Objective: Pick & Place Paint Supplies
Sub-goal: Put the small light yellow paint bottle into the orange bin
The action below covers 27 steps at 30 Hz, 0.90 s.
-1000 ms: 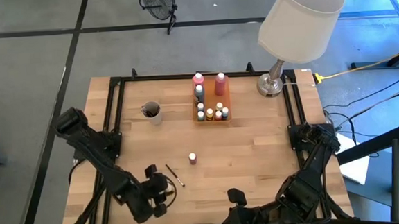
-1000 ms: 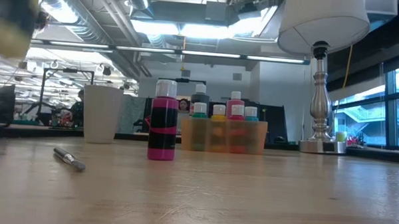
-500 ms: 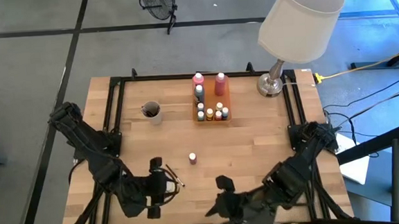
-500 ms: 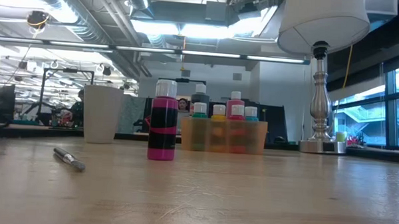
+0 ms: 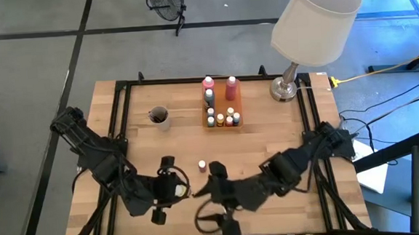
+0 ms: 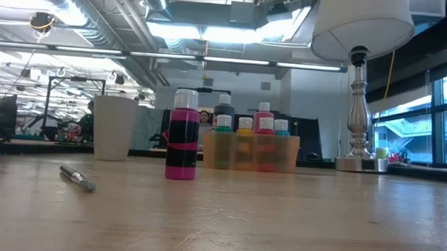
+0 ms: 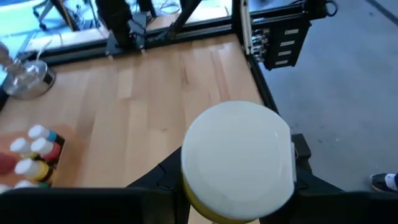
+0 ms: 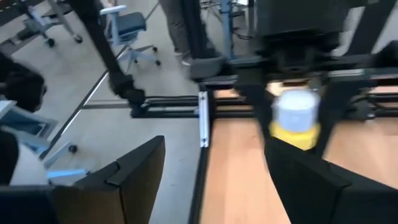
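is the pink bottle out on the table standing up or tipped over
Upright. In the low view the pink bottle stands on its base on the table, white cap on top, in front of the organizer holding the other bottles.

My table [image 5: 269, 139] is pale planked wood with a smooth satin finish. The lamp [image 5: 312, 24] has a matt white fabric-like shade over a polished metal base. The yellow bottle [image 7: 236, 163] I hold wears a smooth white plastic cap.
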Motion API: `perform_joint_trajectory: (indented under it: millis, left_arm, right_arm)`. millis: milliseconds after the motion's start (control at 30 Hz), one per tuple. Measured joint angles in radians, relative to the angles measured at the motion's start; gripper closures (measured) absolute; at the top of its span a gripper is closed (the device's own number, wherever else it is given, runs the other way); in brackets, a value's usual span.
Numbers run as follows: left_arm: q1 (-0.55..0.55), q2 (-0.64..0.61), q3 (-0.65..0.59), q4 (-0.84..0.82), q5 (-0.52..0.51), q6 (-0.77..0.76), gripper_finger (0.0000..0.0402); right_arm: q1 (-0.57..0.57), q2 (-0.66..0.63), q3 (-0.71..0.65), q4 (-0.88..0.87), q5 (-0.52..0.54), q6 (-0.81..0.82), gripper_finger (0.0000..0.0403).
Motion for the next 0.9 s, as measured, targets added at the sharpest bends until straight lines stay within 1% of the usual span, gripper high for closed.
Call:
perform_joint_trajectory:
  millis: [167,333,500,633,900]
  left_arm:
    - [0.017,0.0,0.0,0.016,0.009,0.032,0.0279]
    - [0.049,0.0,0.0,0.017,-0.001,0.033,0.0279]
    - [0.079,0.0,0.0,0.045,-0.002,0.036,0.028]
    - [0.09,0.001,0.0,0.098,-0.003,0.074,0.028]
    - [0.09,0.001,0.0,0.138,0.009,0.119,0.028]
  right_arm:
    - [-0.046,0.0,0.0,0.003,0.009,-0.01,0.0125]
    - [-0.07,0.0,0.0,0.003,0.032,-0.064,0.0125]
    - [-0.081,0.0,0.0,-0.009,0.096,-0.098,0.0125]
    - [-0.089,0.0,0.0,-0.051,0.139,-0.096,0.0125]
    - [-0.102,0.005,0.0,-0.066,0.135,-0.08,0.0125]
